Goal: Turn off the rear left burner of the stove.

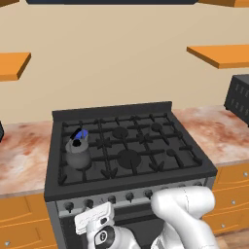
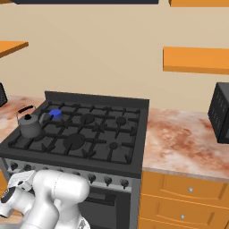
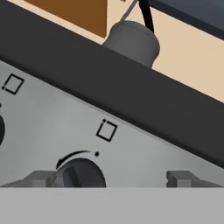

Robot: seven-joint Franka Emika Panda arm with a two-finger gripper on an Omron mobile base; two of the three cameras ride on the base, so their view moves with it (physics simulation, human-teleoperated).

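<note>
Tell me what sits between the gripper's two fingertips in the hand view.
A dark stove knob on the silver front strip, nearer one fingertip; the open gripper isn't clamped on it.

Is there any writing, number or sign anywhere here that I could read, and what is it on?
No words, brands or numbers can be read.
Small square outline with a dot: on the stove's silver front strip, above a knob.
Same mark: further along that strip.
Curved arrow: over the knob.

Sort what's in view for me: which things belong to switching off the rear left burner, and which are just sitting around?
Job:
- stove
- rear left burner, showing blue flame
- knob between the open tool's fingertips

Bystanders:
- grey kettle on the front left grate
- black appliance on the right counter
- orange shelves
</note>
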